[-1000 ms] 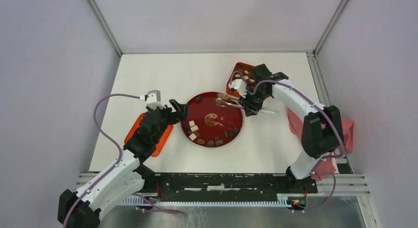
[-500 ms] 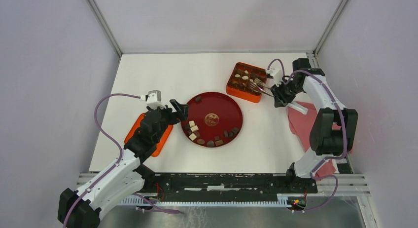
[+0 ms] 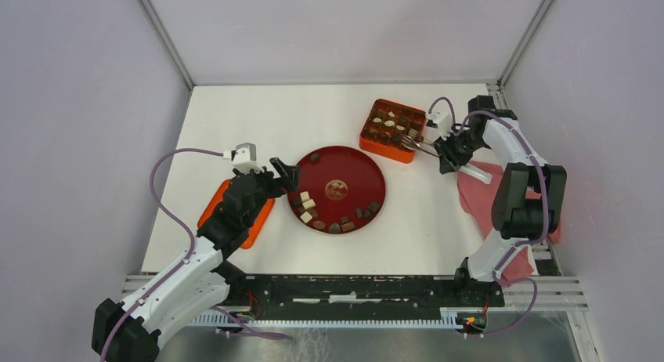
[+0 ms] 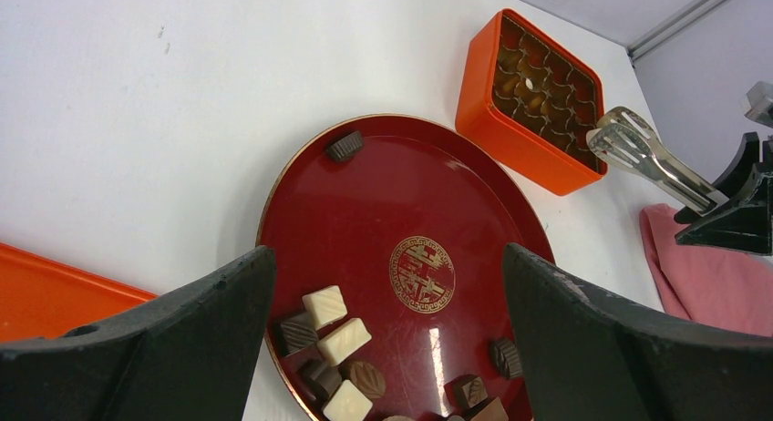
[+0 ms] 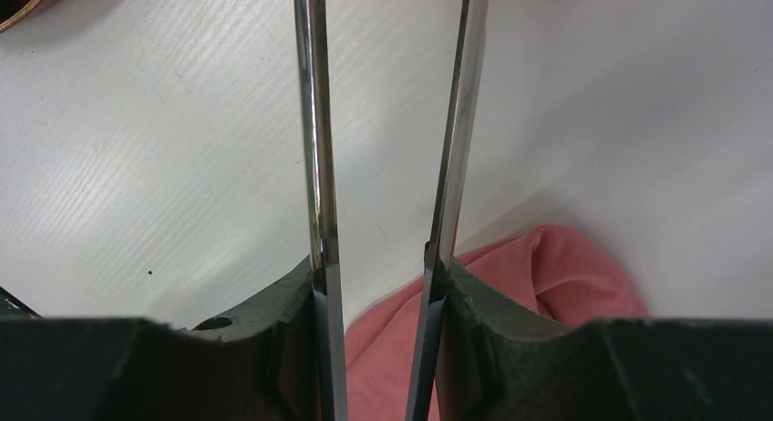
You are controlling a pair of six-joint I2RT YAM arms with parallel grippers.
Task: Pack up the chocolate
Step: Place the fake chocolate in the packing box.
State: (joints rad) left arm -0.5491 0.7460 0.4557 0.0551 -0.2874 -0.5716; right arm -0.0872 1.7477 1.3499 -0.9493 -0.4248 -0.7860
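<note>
Chocolate [image 3: 307, 204] lies mostly on the red plate [image 3: 337, 162], grouped along its near rim, with one dark piece alone at the far rim. About a dozen pieces are on the plate. Three are cream-white and the rest brown. Overlap prevents an exact count.

The left gripper [image 4: 387, 257] hangs over the plate's near-left edge with its jaws spread wide and nothing between them. It appears to be parked there so that its camera covers the plate. One orange panel [image 3: 258, 221], probably the box's lid, lies beneath that arm.

The right gripper [image 5: 378, 284] pinches the two handles of one pair of tongs [image 5: 314, 166], half squeezed. These pieces are too small for its own fingers. One pink cloth [image 3: 478, 193] lies just below it.

Farther off, the tongs' tips reach the near-right corner of the one orange box [image 3: 374, 142], where a piece would be set down. I cannot tell whether they hold one. Several compartments are filled, but the number cannot be made out.
</note>
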